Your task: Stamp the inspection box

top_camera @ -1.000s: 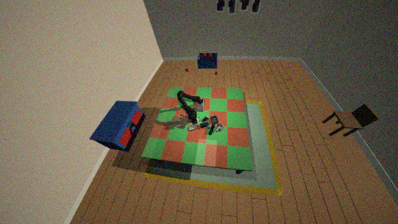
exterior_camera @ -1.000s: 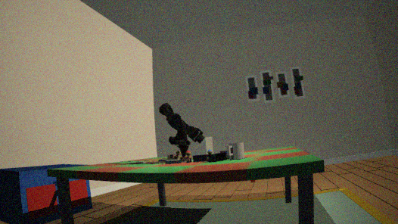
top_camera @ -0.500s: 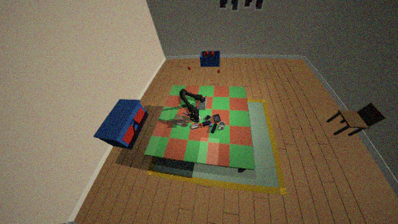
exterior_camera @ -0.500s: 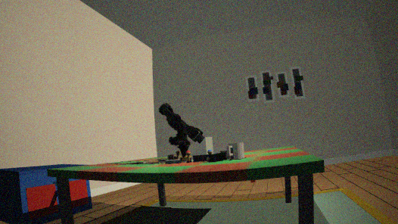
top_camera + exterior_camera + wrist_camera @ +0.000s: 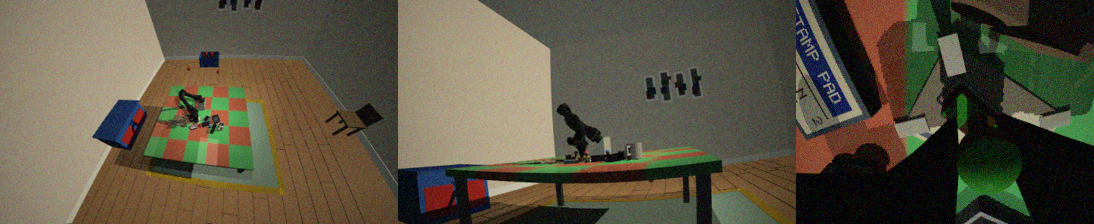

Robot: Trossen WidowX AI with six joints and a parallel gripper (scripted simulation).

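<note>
My gripper (image 5: 195,119) (image 5: 583,153) is low over the bench among the stamping things. In the wrist view, its dark fingers (image 5: 977,126) are shut on a stamp with a green round knob (image 5: 989,166). The lower part of that stamp is too dark to make out. A stamp pad tin (image 5: 831,82) with a blue and white label lies left of the fingers in the wrist view. A red-knobbed stamp (image 5: 586,152) stands beside the gripper, and a blue-knobbed one (image 5: 607,151) is farther right. The card, its box and any print cannot be made out.
A pale mug (image 5: 221,126) (image 5: 635,150) stands right of the stamping things. A dark square item (image 5: 216,118) and a dark bar (image 5: 213,129) lie near it. A pale upright block (image 5: 607,144) is behind. The bench (image 5: 240,151) (image 5: 678,164) has a green and red checkered top.
</note>
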